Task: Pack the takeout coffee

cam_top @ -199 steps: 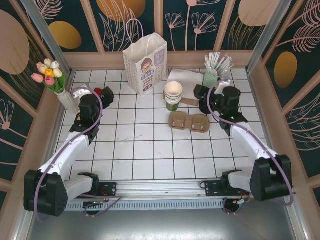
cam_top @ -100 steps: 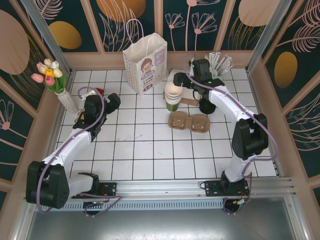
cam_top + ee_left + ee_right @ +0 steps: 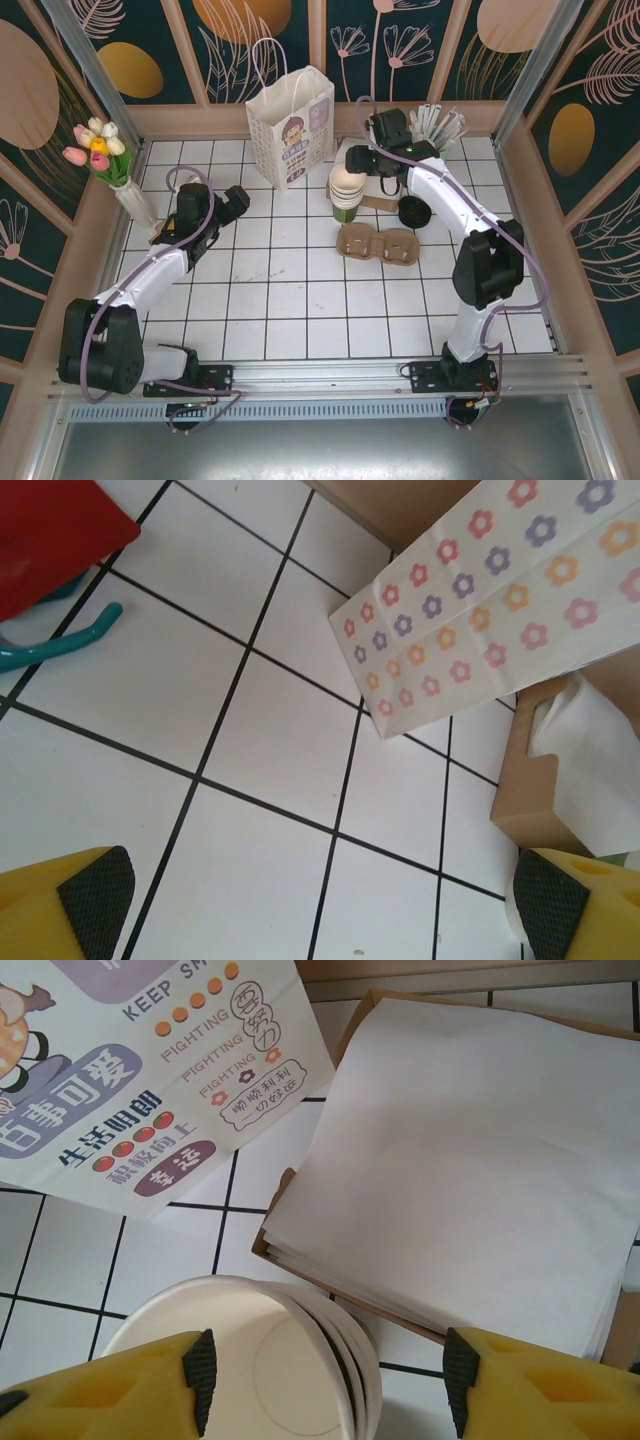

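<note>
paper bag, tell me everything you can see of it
The paper bag is white and stands upright on the tiled table near the back wall. Thin cord handles rise from its top. Its front bears a cartoon face, purple labels and the words KEEP and FIGHTING; its narrow side has small coloured flowers. Nothing but the table is seen touching it.

The top external view looks down from above and behind the arm bases, across the whole tiled tabletop [image 3: 290,300] to its far edge. Each wrist view looks steeply down from close range past its own fingertips: the left hand [image 3: 320,900] toward the middle of the far side, the right hand [image 3: 330,1375] by the far edge. Both catch the white paper bag [image 3: 500,590] and the napkin pile [image 3: 470,1160].
</note>
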